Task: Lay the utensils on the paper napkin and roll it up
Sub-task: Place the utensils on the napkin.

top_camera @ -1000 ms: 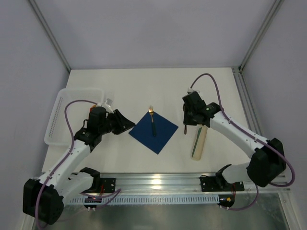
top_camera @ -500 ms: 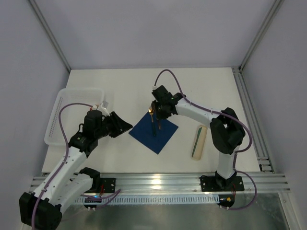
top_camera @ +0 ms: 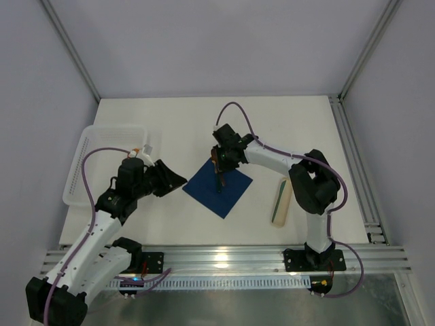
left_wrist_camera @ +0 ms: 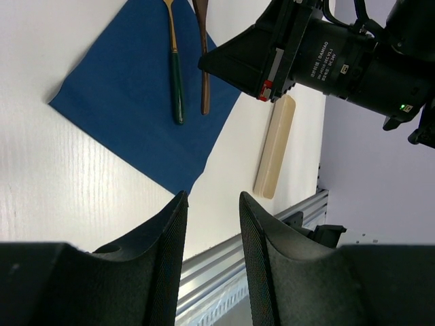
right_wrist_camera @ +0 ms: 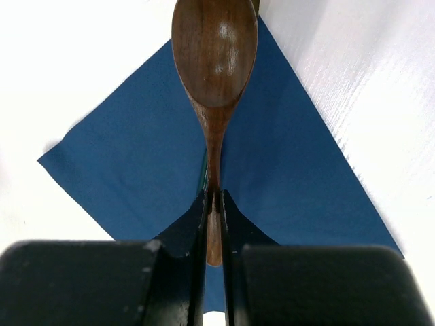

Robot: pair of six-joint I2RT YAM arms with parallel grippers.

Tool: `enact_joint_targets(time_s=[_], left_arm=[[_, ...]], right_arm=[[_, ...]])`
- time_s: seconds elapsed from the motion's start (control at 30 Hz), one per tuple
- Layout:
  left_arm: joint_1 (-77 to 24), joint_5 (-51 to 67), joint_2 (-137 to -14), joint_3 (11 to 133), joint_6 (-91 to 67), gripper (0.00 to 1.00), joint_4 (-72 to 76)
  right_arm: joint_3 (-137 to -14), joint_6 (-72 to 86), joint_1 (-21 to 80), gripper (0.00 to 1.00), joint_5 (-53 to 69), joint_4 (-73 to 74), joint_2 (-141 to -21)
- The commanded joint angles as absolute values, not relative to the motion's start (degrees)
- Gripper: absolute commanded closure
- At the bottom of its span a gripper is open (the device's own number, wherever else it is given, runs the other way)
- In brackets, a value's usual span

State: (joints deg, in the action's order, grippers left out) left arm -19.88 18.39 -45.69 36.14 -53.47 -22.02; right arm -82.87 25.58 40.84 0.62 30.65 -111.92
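- Napkin (top_camera: 219,191), navy, lies flat; green-handled fork (left_wrist_camera: 176,76) rests on it.
- Right gripper (right_wrist_camera: 214,204) pinches brown spoon (right_wrist_camera: 215,54) by its handle above the sheet.
- Left gripper (left_wrist_camera: 212,198) hovers nearby, fingers spread.

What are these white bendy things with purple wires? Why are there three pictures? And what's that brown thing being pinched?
They are two robot arms mounted on a metal rail along the front of a white table. Each ends in a two-finger pincher called a gripper. One picture looks down from above. The other two come from small cameras on the wrists, so each shows its own gripper up close. On the table lies a dark blue napkin with a fork on it. The right gripper pinches the handle of a brown spoon over the napkin, beside the fork. The left gripper is open and holds nothing. A pale bar lies to the right and a white basket to the left.
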Motion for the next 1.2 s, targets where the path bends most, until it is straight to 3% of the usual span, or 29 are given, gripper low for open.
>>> enact_joint_targets(time_s=[0.0, 1.17], left_arm=[[-20.0, 17.8, -44.5, 37.4, -52.1, 0.61, -22.9], [-20.1, 18.2, -44.3, 38.0, -51.8, 0.6, -23.8]], right_arm=[[-84.2, 27.2, 41.2, 0.96, 0.3, 28.5, -112.3], [-80.9, 31.9, 41.2, 0.96, -2.4, 27.1, -113.9]])
